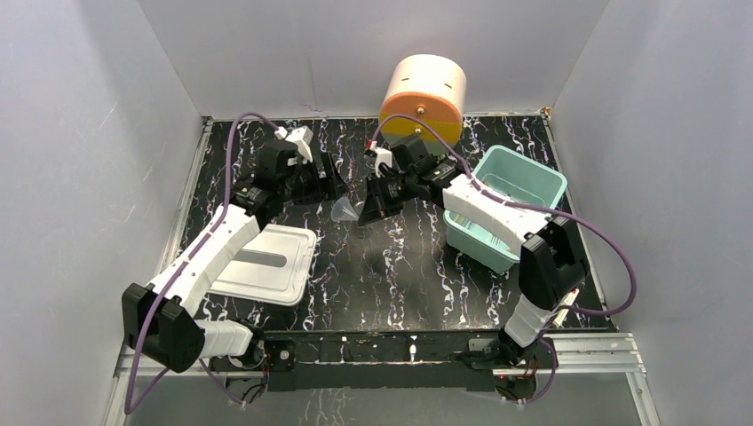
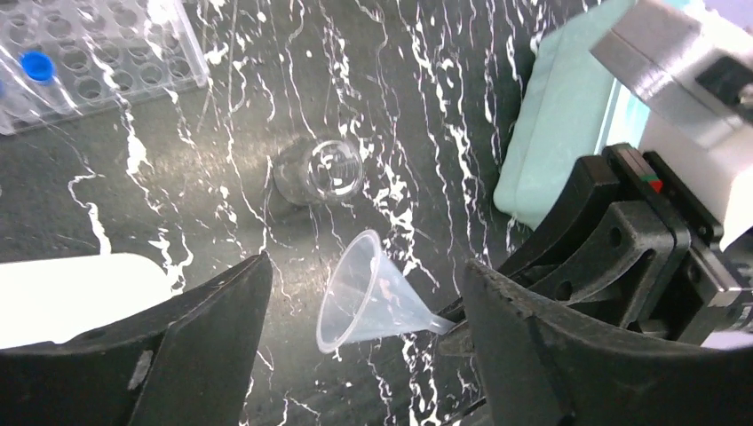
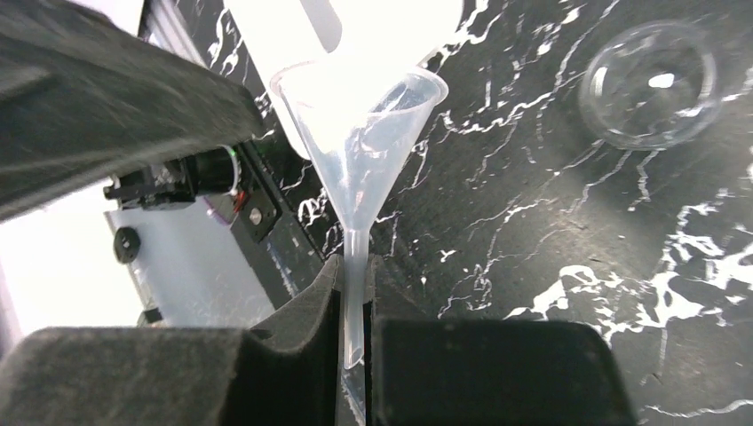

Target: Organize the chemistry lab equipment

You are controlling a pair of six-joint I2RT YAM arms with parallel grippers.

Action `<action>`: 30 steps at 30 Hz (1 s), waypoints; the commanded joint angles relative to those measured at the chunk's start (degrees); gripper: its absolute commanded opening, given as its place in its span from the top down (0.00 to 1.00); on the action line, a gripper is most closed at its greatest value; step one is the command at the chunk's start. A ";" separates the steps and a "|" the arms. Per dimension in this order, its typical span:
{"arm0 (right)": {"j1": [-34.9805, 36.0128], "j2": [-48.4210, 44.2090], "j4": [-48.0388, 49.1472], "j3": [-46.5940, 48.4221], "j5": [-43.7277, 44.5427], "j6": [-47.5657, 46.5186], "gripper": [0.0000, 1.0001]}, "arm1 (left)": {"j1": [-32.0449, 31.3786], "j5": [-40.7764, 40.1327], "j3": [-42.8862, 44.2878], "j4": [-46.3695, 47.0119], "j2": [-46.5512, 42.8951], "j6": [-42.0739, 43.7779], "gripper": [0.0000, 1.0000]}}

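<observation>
A clear plastic funnel [image 3: 364,124] hangs above the black marbled table, and my right gripper [image 3: 355,266] is shut on its thin stem. In the top view the funnel [image 1: 344,211] lies between the two grippers, with the right gripper [image 1: 371,210] just to its right. My left gripper [image 2: 366,266] stands open near the funnel's [image 2: 368,293] wide mouth, and neither finger touches it. A clear grid tube rack [image 2: 98,49] holding a blue-capped tube [image 2: 37,65] sits further back on the table.
A small clear cup [image 2: 320,170] stands on the table just beyond the funnel. A teal bin [image 1: 506,209] is on the right, a white lid [image 1: 266,262] on the left. The cream-and-orange round drawer unit [image 1: 424,98] is at the back.
</observation>
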 commanded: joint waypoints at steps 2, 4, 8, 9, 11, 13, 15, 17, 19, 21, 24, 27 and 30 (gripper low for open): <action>-0.86 -7.53 -0.80 3.46 14.58 0.12 1.00 | 0.57 -6.19 6.83 -3.90 -0.55 -1.05 0.17; -2.11 -9.52 -2.86 4.18 21.34 0.22 1.00 | 0.67 -6.28 7.54 -4.15 -0.79 -1.26 0.15; -7.12 -14.25 -7.16 4.45 36.23 1.78 1.00 | 0.66 -5.48 7.29 -3.81 -1.17 -1.46 0.13; -8.72 -15.45 -8.35 4.35 39.55 2.01 1.00 | 0.67 -5.14 7.04 -3.63 -1.26 -1.45 0.13; -12.36 -17.76 -10.71 3.68 45.31 2.15 1.00 | 0.67 -4.48 6.44 -3.43 -1.22 -1.46 0.13; -15.39 -19.33 -13.11 2.99 51.02 2.02 1.00 | 0.67 -3.92 5.88 -3.19 -1.18 -1.31 0.13; -17.71 -20.65 -16.23 2.16 56.86 2.08 1.00 | 0.65 -3.47 5.49 -3.09 -1.10 -1.08 0.13; -20.07 -21.26 -20.51 1.25 62.91 4.94 1.00 | 0.67 -2.99 5.12 -3.02 -0.96 -0.73 0.13; -22.59 -21.84 -23.19 -0.51 64.82 6.97 1.00 | 0.66 -2.02 4.92 -2.85 -0.67 0.02 0.13; -24.47 -23.02 -23.16 -3.98 64.02 8.32 1.00 | 0.67 -1.63 4.72 -2.94 -0.42 0.33 0.12; -27.05 -24.29 -21.62 -9.60 59.93 10.05 1.00 | 0.65 -1.39 4.24 -3.04 0.23 0.64 0.12; -29.71 -24.85 -18.23 -14.53 56.70 10.79 1.00 | 0.67 -1.00 4.05 -3.05 0.94 0.57 0.12; -31.86 -24.65 -12.81 -18.42 54.75 9.79 1.00 | 0.67 -0.05 4.04 -3.02 1.89 0.52 0.12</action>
